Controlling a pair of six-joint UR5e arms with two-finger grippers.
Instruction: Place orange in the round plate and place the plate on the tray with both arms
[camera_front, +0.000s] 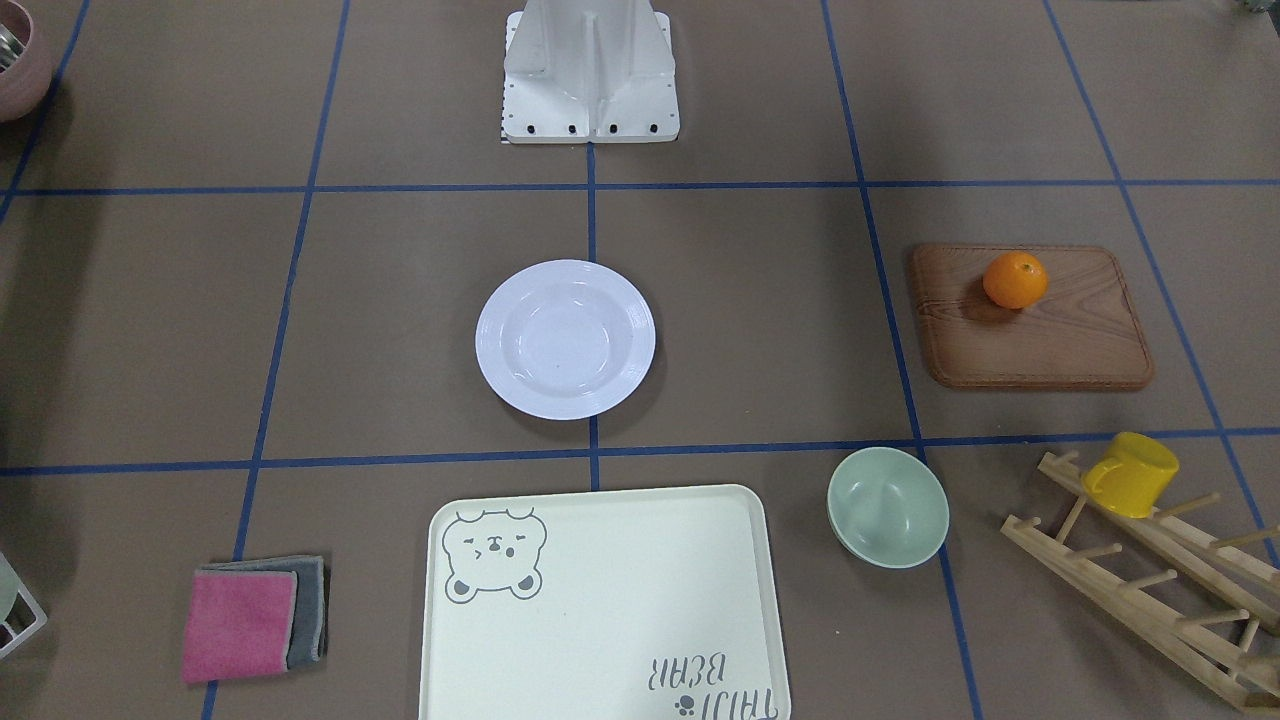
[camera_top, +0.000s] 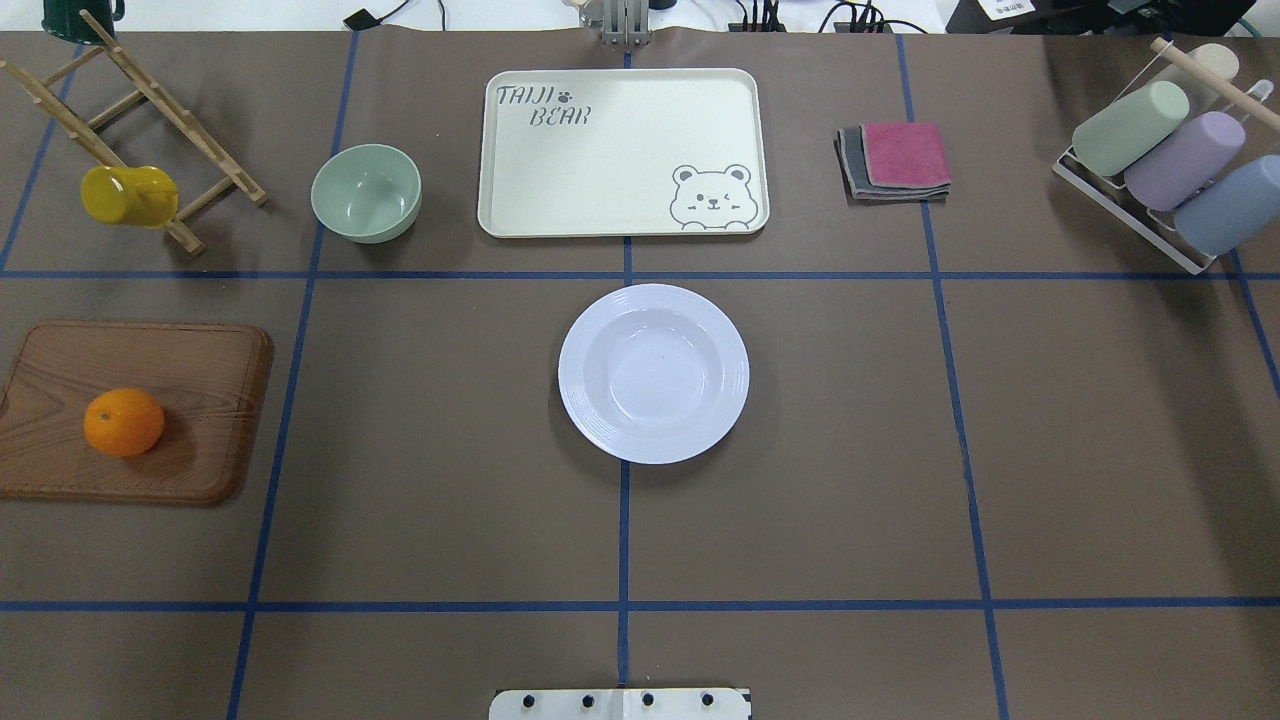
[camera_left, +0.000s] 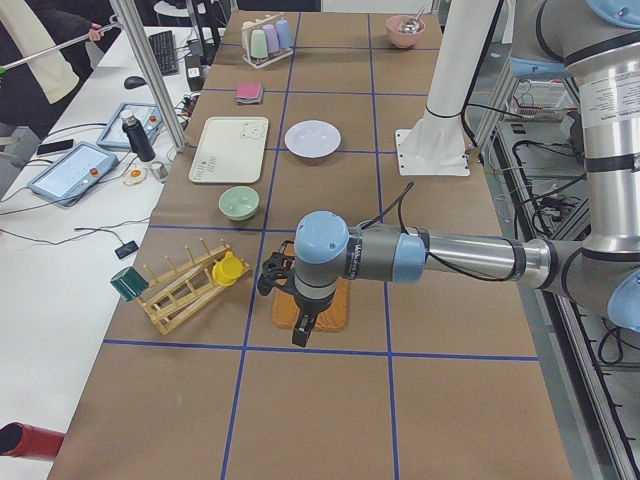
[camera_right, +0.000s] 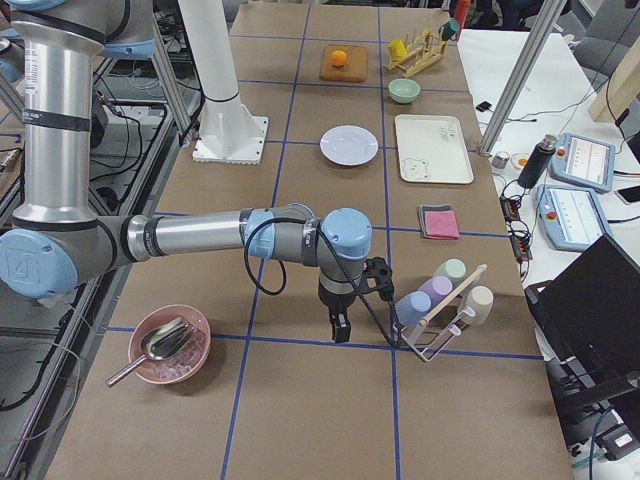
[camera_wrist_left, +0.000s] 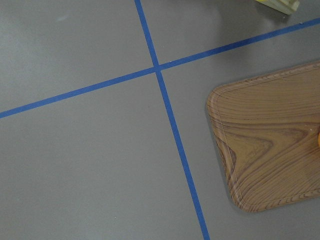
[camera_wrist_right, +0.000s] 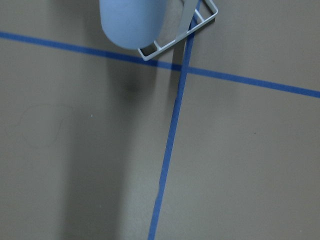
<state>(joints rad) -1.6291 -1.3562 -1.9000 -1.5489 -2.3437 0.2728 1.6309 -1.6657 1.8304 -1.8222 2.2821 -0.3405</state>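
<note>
The orange (camera_top: 124, 422) sits on a wooden board at the table's left. The round plate (camera_top: 653, 372) lies empty at the table's centre, and the cream tray (camera_top: 620, 150) lies empty beyond it. In the exterior left view my left gripper (camera_left: 298, 330) hangs above the board's near end, pointing down, and hides the orange there. My right gripper (camera_right: 339, 325) hovers over bare table beside the cup rack, far from the plate (camera_right: 349, 145). Both grippers show only in the side views, so I cannot tell whether they are open or shut.
The wooden board (camera_top: 200, 390) carries the orange. A pale green bowl (camera_top: 366, 192) stands left of the tray, and a yellow mug (camera_top: 128, 195) hangs on a wooden rack. Folded cloths (camera_top: 895, 160) and a cup rack (camera_top: 1165, 165) are right. A pink bowl (camera_right: 170, 345) sits near.
</note>
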